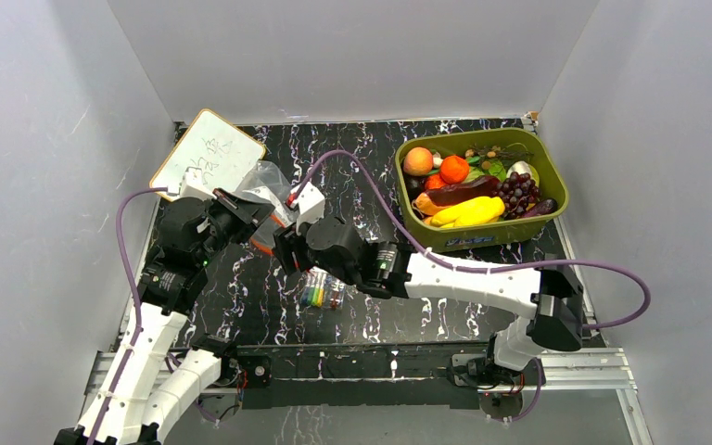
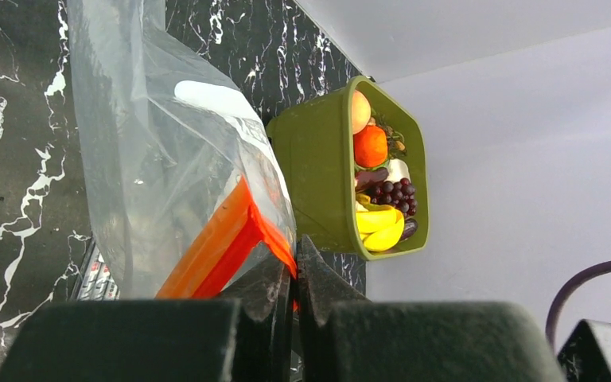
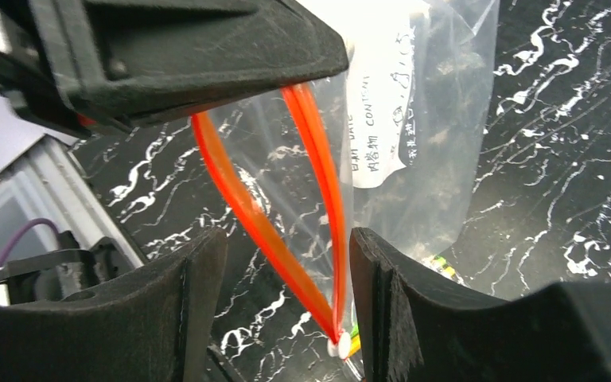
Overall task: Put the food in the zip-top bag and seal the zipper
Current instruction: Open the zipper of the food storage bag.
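The clear zip-top bag (image 1: 267,178) hangs above the table at centre left. My left gripper (image 1: 258,227) (image 2: 294,259) is shut on one end of its red-orange zipper (image 2: 215,251). The zipper (image 3: 318,159) gapes in a V whose two strips meet at a small white end piece (image 3: 338,346). My right gripper (image 1: 283,248) (image 3: 286,239) is open, with both strips passing between its fingers; the right strip runs close to the right finger (image 3: 382,294). The food (image 1: 468,185) (image 2: 378,191), toy fruit and vegetables, lies in the olive-green bin (image 1: 482,238) at the back right.
A whiteboard (image 1: 209,153) leans at the back left behind the bag. A pack of coloured markers (image 1: 320,289) lies on the black marble table (image 1: 269,315) under the right forearm. The bin's green wall (image 2: 314,183) shows past the bag. White walls enclose three sides.
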You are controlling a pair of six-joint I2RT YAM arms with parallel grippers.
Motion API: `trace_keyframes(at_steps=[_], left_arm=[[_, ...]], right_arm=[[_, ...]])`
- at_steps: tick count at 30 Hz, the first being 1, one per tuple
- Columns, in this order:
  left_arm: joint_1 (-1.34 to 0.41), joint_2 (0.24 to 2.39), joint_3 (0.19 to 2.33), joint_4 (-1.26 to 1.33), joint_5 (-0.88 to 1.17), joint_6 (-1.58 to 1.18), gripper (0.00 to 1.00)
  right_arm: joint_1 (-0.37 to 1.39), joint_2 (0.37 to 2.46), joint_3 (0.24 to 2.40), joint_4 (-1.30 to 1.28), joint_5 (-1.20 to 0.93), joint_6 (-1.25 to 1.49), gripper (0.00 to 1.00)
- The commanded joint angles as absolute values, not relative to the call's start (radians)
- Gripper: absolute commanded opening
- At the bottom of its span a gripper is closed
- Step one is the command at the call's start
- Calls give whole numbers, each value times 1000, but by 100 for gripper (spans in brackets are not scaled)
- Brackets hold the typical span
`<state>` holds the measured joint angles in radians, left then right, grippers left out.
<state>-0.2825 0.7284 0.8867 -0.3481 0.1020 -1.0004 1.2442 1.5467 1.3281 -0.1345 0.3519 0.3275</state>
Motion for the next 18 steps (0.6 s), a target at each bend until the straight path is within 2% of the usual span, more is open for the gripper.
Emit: trace_keyframes(at_steps=[1,3,5,6,8,9,11,13,14,16,18], left_arm=[[-279,714,923,-353,135,-1035,0],[-279,716,923,-349,153,-1044,0],[-280,719,922,-353,168,-1051,0],[-279,719,923,-354,178,-1056,0],[-279,714,926,-360,186,-1049,0],[-279,708,936,-374,169,-1028,0],[-280,693,952,-403,125,-987,12],[-279,681,983,-430,89,-923,41],[-280,680,1002,-452,82,-889,51],[-279,690,1058,-526,35,-825,65],[-279,693,1076,-567,10,-777,72]], right_arm=[[1252,1558,1386,-88,487,280,55],[1251,1570,1383,-66,507,254,51],[1252,1582,1382,-31,502,234,41],[1252,1590,1386,-13,509,230,34],[1252,1603,1386,7,539,224,7],[1252,1610,1389,20,547,224,0],[1250,1629,1401,51,552,222,0],[1240,1651,1425,70,561,236,0],[1226,1657,1440,71,542,255,0],[1189,1663,1458,55,537,330,0],[1167,1656,1448,69,540,385,0]])
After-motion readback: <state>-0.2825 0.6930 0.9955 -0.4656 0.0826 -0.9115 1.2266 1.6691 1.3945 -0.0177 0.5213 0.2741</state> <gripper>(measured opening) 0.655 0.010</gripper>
